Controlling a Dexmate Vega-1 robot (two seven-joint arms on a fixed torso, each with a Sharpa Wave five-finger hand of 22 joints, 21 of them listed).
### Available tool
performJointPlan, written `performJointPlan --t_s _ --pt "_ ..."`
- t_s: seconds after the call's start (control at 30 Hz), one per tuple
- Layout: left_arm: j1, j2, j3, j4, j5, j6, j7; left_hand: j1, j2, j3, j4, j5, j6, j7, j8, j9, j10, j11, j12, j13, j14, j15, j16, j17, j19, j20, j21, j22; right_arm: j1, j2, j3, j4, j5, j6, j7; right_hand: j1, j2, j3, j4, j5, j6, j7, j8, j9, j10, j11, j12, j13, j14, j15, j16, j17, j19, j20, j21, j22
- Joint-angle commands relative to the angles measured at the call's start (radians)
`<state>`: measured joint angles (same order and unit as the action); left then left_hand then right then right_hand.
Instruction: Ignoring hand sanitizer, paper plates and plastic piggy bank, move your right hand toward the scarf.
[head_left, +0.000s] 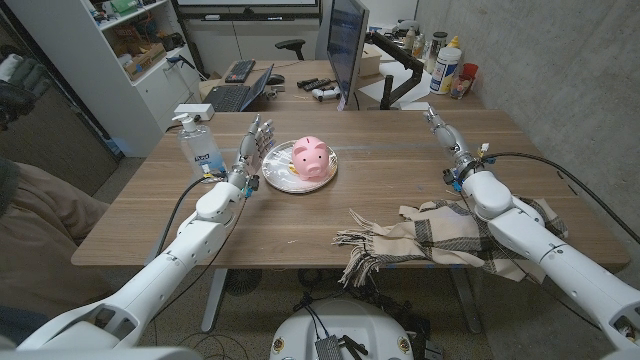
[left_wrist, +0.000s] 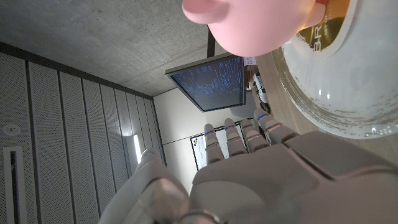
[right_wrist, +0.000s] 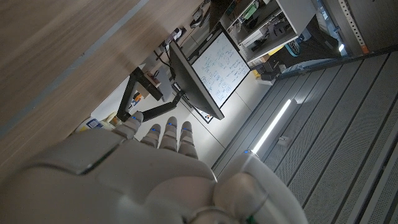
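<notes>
— Where is the right hand?
— Over the far right part of the wooden bench, fingers straight and a little apart, holding nothing. In its wrist view the hand shows a smooth pale grey palm with fingers reaching toward a monitor beyond the bench edge.

— And the scarf?
— The scarf lies at the near right of the bench, partly under the right forearm, well apart from the hand itself. It is soft woven cloth, beige and cream with dark plaid stripes, crumpled in folds, with a tasselled fringe spread at its left end.

— The left hand?
— The left hand stands upright with fingers extended, empty, just beside a stack of paper plates. A glossy pink plastic piggy bank, rounded, sits on them. A clear pump bottle of hand sanitizer stands to its left.
</notes>
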<state>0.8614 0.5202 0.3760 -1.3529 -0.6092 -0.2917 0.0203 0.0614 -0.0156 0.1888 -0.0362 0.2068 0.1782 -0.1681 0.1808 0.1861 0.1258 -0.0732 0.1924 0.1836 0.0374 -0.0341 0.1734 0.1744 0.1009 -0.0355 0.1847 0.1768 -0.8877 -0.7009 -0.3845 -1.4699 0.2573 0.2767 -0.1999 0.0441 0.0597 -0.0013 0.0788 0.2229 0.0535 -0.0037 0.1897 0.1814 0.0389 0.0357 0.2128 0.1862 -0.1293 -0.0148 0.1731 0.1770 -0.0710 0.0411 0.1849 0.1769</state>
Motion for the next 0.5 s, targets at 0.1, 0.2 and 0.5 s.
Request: performJointPlan --t_s 0.1,0.2,0.5 --pt "-0.003 0.000 0.004 0.000 0.003 0.001 -0.004 0.012 -0.001 0.003 -0.005 0.002 0.002 0.008 0.007 0.002 0.004 0.001 0.005 0.003 -0.002 -0.102 0.006 0.002 0.005 -0.034 0.006 0.001 -0.036 -0.026 0.011 -0.038 -0.149 0.007 -0.120 -0.002 0.011 -0.004 0.004 0.002 0.007 -0.008 0.002 0.003 0.002 -0.005 0.000 0.001 -0.008 -0.009 0.001 0.002 0.001 -0.014 0.002 0.002" --pt "0.001 0.003 0.004 -0.006 0.003 0.004 -0.003 0.013 -0.001 0.003 -0.006 0.002 0.002 0.008 0.007 0.002 0.004 0.004 0.005 0.003 -0.001 -0.101 0.006 0.002 0.006 -0.032 0.007 0.001 -0.047 -0.028 0.015 -0.044 -0.173 0.008 -0.143 -0.005 0.011 -0.005 0.005 0.003 -0.013 -0.010 -0.006 0.003 0.002 -0.004 0.000 0.001 -0.010 -0.009 0.002 0.002 0.000 -0.014 0.003 0.002" --pt "0.012 0.009 0.006 -0.022 0.004 0.017 0.004 0.014 0.000 0.004 -0.007 0.001 0.002 0.007 0.009 0.002 0.003 0.004 0.005 0.003 0.003 -0.099 0.008 0.002 0.007 -0.024 0.008 0.001 -0.087 -0.056 0.044 -0.080 -0.200 -0.010 -0.173 -0.008 0.011 -0.008 0.007 0.004 -0.031 -0.011 -0.011 0.003 -0.003 -0.003 -0.002 0.001 -0.013 -0.008 0.003 0.003 -0.001 -0.013 0.004 0.002"
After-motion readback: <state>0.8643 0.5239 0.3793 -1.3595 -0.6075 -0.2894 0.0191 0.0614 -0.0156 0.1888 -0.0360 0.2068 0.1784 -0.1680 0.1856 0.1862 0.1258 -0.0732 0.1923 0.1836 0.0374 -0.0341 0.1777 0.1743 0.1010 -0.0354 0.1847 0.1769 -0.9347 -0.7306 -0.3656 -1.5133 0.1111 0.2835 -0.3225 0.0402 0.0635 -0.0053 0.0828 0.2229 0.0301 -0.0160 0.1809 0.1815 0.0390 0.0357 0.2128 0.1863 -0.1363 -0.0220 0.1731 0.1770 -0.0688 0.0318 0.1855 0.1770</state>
